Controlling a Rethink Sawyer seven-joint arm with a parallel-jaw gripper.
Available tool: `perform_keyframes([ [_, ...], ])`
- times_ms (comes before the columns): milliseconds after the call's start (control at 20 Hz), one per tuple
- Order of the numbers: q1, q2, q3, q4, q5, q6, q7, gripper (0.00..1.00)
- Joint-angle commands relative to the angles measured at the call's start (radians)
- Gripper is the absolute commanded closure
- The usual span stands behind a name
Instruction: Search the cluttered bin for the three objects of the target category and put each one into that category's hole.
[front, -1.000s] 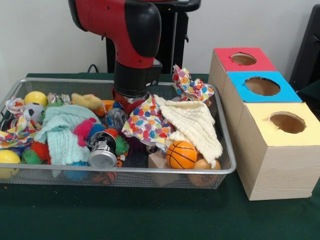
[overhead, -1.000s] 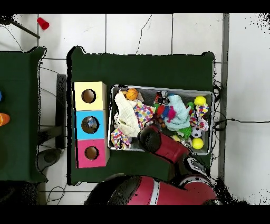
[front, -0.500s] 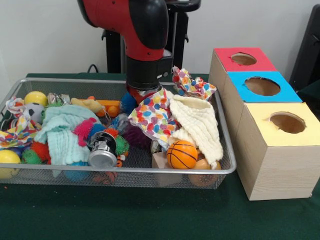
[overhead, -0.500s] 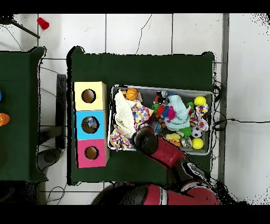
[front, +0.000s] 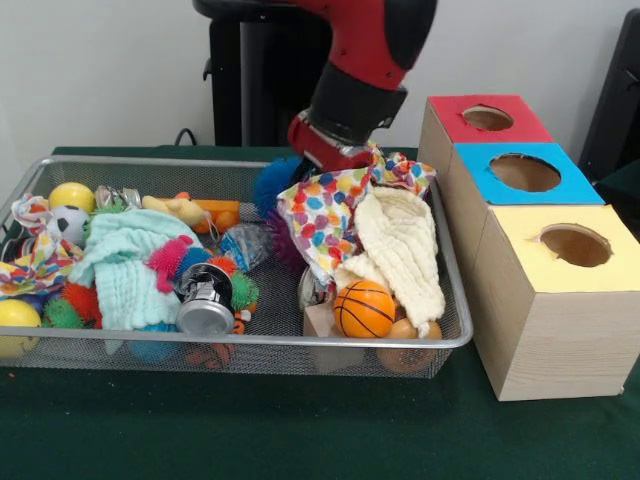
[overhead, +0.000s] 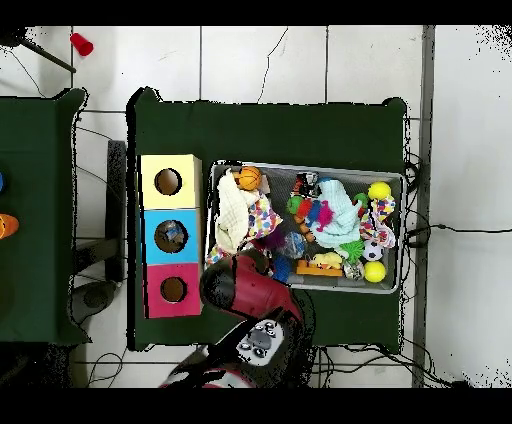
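Observation:
The wire-mesh bin (front: 240, 341) is full of toys and cloths; it also shows in the overhead view (overhead: 305, 167). One crinkly bluish-clear bottle (front: 243, 245) lies in the middle of the bin, beside a purple spiky ball. Another clear crinkly thing (front: 312, 290) peeks out from under the spotted cloth (front: 325, 210). My gripper (front: 335, 158) hangs over the bin's near left part, its tip buried in the top of the spotted cloth. The round hole (front: 487, 118) in the red-topped box (overhead: 173, 290) is to its left, with nothing in view inside it.
Blue-topped (front: 525, 172) and yellow-topped (front: 573, 245) boxes stand beyond the red one. A black-and-silver can (front: 205, 300), a small basketball (front: 362, 309), a cream cloth (front: 400, 250), a mint cloth (front: 125, 265), spiky balls and yellow balls fill the bin.
My arm has swung from the bin's middle towards the boxes and risen. The spotted cloth shifted with it, and more of a blue spiky ball now shows.

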Motion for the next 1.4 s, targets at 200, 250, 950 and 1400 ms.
perform_keyframes([
  [200, 0.072, 0.151, 0.002, -0.112, 0.066, 0.036, 0.13, 0.0],
  [250, 0.05, 0.155, 0.026, -0.112, 0.056, 0.015, 0.126, 0.0],
  [950, -0.011, -0.01, -0.003, -0.108, -0.004, 0.318, 0.044, 0.0],
  [1400, -0.033, 0.084, -0.028, -0.146, -0.018, 0.26, 0.06, 0.0],
])
